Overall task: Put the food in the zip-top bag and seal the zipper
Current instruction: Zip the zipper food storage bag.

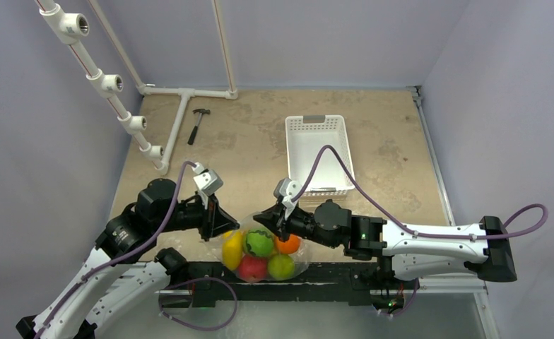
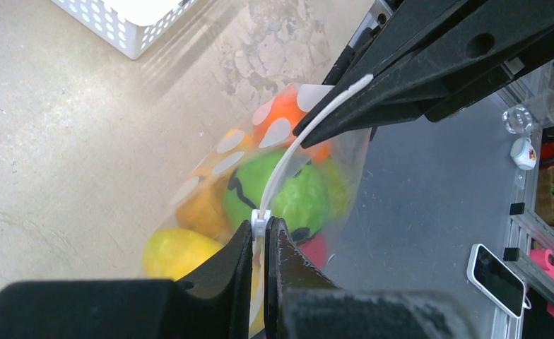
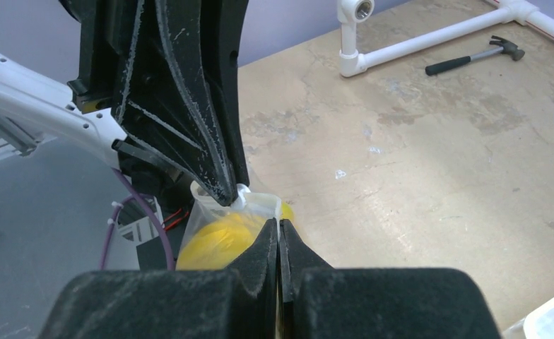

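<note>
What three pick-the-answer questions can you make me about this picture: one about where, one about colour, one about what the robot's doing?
1. Where is the food? A in the zip-top bag; B in the white basket; C beside the hammer.
2. What colour is the top middle fruit? A blue; B green; C purple.
3. The jaws of the left gripper are: A wide open; B holding the hammer; C shut on the zipper.
Answers: 1 A, fruits show through the plastic. 2 B, it is bright green. 3 C, the strip sits pinched between them.
</note>
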{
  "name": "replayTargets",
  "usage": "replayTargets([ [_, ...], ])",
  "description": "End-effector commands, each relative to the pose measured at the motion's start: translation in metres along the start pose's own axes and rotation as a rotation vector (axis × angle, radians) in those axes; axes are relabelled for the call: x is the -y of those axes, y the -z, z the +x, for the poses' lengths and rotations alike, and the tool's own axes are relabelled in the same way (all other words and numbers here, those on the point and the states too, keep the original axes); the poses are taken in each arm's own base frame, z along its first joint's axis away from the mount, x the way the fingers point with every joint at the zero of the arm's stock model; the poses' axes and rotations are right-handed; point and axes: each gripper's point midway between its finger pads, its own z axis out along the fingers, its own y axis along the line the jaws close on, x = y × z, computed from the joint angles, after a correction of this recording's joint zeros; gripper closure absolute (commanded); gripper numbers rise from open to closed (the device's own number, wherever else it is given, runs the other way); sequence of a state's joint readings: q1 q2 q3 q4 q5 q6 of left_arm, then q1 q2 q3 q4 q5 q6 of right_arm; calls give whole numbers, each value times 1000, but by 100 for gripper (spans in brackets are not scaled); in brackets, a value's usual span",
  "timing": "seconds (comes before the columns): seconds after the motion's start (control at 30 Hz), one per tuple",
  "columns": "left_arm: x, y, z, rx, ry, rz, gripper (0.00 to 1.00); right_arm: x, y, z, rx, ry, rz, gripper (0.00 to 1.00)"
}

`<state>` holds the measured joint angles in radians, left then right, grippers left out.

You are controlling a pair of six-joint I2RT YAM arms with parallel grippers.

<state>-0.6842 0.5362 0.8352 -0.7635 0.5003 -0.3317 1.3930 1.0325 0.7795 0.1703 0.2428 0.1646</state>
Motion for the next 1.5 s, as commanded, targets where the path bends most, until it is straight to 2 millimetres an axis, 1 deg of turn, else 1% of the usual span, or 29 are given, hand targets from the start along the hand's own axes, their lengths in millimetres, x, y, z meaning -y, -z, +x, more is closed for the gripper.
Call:
replayTargets([
  [0.0, -7, 4, 23, -63, 55, -43, 100, 12, 8, -41, 118, -49, 71, 100],
  [0.13, -5, 9, 27, -66, 65, -39, 100, 16, 9, -41, 111, -54, 93, 100],
  [0.3, -1, 15, 27, -55, 46, -30, 100, 17, 10, -40, 105, -57, 104, 100],
  [0.5, 2, 22, 23, -29, 27, -32, 100, 22, 16, -49, 118, -71, 128, 100],
  [0.67, 4, 26, 25, -26, 32, -32, 100, 25, 23, -59, 140, -81, 143, 100],
  [0.83, 8, 30, 25, -15, 34, -22, 100, 28, 25, -64, 143, -86, 162, 100],
  [0.97, 14, 34, 19, 6, 6, -2, 100, 26, 28, -74, 164, -70, 146, 100],
  [1.07, 18, 34, 14, 13, -15, 24, 100, 12, 29, -85, 184, -23, 68, 99],
  [1.1, 20, 34, 13, 17, -21, 32, 100, 8, 28, -87, 184, -5, 42, 93],
  [1.17, 22, 33, 10, 19, -37, 44, 100, -1, 25, -89, 170, 30, -4, 75],
  [1.23, 23, 33, 7, 20, -52, 50, 100, -12, 19, -86, 136, 70, -61, 62],
  [1.3, 26, 33, 5, 23, -68, 67, 100, -16, 13, -86, 112, 93, -76, 53],
  [1.47, 36, 33, -3, 46, -114, 129, 100, -26, 0, -75, 53, 172, -133, 37],
])
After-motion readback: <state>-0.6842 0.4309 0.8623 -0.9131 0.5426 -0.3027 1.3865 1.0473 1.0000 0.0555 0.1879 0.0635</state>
